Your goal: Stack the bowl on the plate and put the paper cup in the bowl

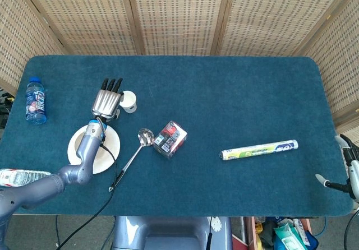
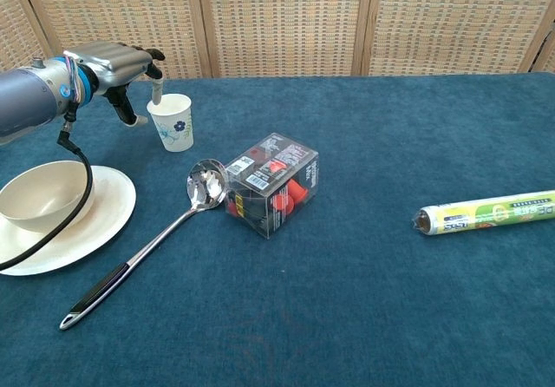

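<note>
Paper cup [image 2: 172,121], white with a small blue flower print, upright on the blue cloth at about ten o'clock from the table's middle, mouth open to the top. Judged very light, thin-walled and easily crushed or tipped; best taken around the mid-wall from the side with gentle pressure, not by the rim. Left hand [image 2: 117,64] just beside the cup at its nine o'clock, fingers pointing forward beside it with the thumb low on the near side; nothing held, and contact with the rim not determinable from either view. Bowl [image 2: 35,195], cream, apparently ceramic and so stiff and somewhat slick, already seated on the plate [image 2: 104,218], at about eight o'clock from the cup in the chest view; stacking step judged complete, cup placement outstanding. Bowl mouth wide enough for an upright drop, though a light cup may topple on a curved floor. Steel ladle [image 2: 147,245] lying at five o'clock from the cup, bowl end nearest it, clear of the likely carry path. Clear box [image 2: 272,181] of dark and red items further on at four o'clock. Foil-wrapped roll [image 2: 486,213] well apart toward three o'clock. Two bottles [image 1: 35,99] at the left edge in the head view. Right hand [image 1: 349,169] at the right table edge, fingers apart, holding nothing.
</note>
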